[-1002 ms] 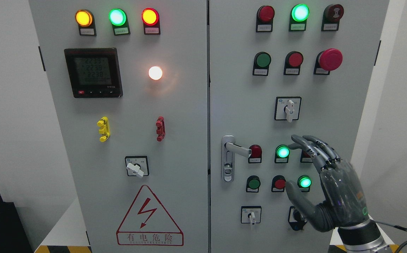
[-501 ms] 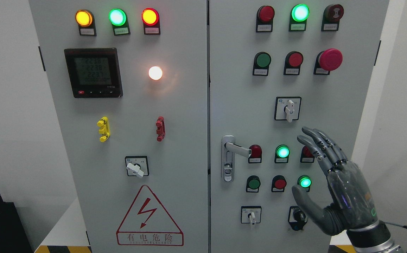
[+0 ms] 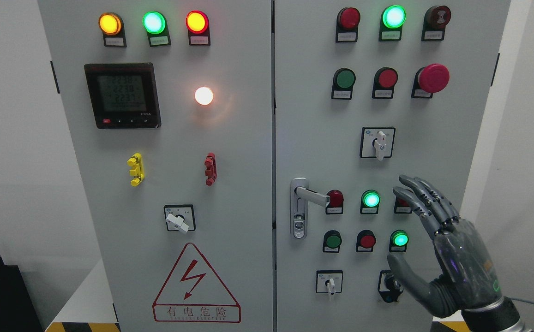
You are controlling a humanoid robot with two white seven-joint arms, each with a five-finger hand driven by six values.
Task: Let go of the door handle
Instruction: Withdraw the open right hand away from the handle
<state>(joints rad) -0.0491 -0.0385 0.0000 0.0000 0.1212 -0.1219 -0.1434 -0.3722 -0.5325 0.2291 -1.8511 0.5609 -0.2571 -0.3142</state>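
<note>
Right hand (image 3: 447, 249) spread wide, holding nothing; door handle (image 3: 312, 195) well to its left, untouched

1. Left of the right hand (image 3: 451, 251), whose fingers (image 3: 421, 196) are spread, is the door handle (image 3: 310, 196).
2. Between them, red pushbutton (image 3: 335, 198) and lit green button (image 3: 371, 199) protrude.
3. Beneath the thumb sits a rotary switch (image 3: 389, 283).

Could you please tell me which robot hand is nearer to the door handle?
Right. The right robot hand hangs open, off to the right of the door handle and clear of it; the left one is out of view.
</note>
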